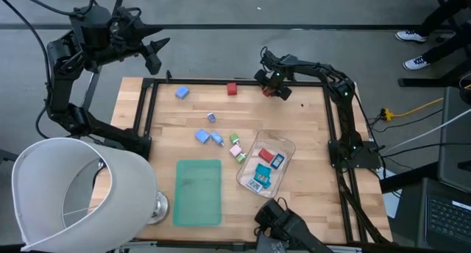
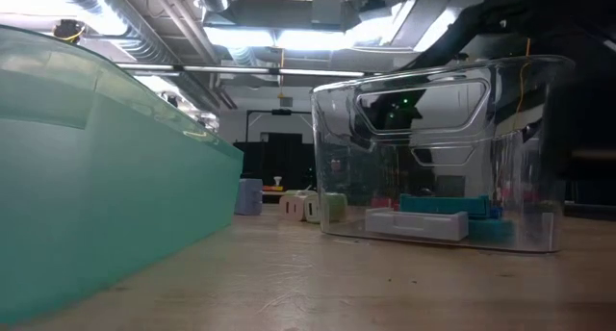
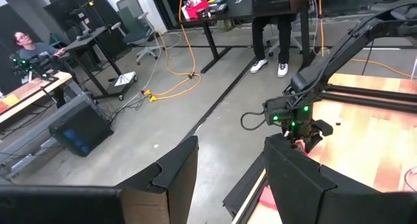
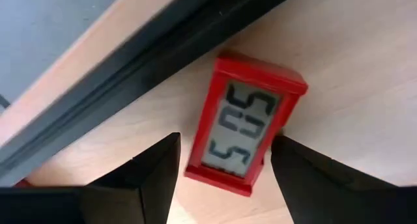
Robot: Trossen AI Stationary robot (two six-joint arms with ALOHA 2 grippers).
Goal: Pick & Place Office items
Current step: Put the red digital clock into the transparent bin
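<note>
The office items are tiny. A red timer with a grey digit display (image 4: 244,123) lies flat on the table near its far edge (image 1: 268,92). My right gripper (image 4: 225,142) is open and low over it (image 1: 274,86), one finger on each long side. A red block (image 1: 232,88) and a blue one (image 1: 182,93) lie along the far edge. Several small pieces (image 1: 221,139) sit mid-table. More pieces (image 1: 263,172) lie inside the clear tray (image 1: 283,144). My left gripper (image 3: 229,157) is open and raised beyond the far left corner (image 1: 156,53). My right gripper comes at the red piece from above, its fingers lying along the piece's long sides. One finger (image 4: 287,165) stands very close to the piece's side edge (image 4: 268,155); I cannot tell whether it touches. The piece lies flat on the table.
A green bin (image 1: 199,192) lies near the table's near edge, left of the tray, and fills the left of the low view (image 2: 96,177). A white lampshade-like cone (image 1: 73,194) covers the near left corner. A black frame (image 1: 147,113) borders the table.
</note>
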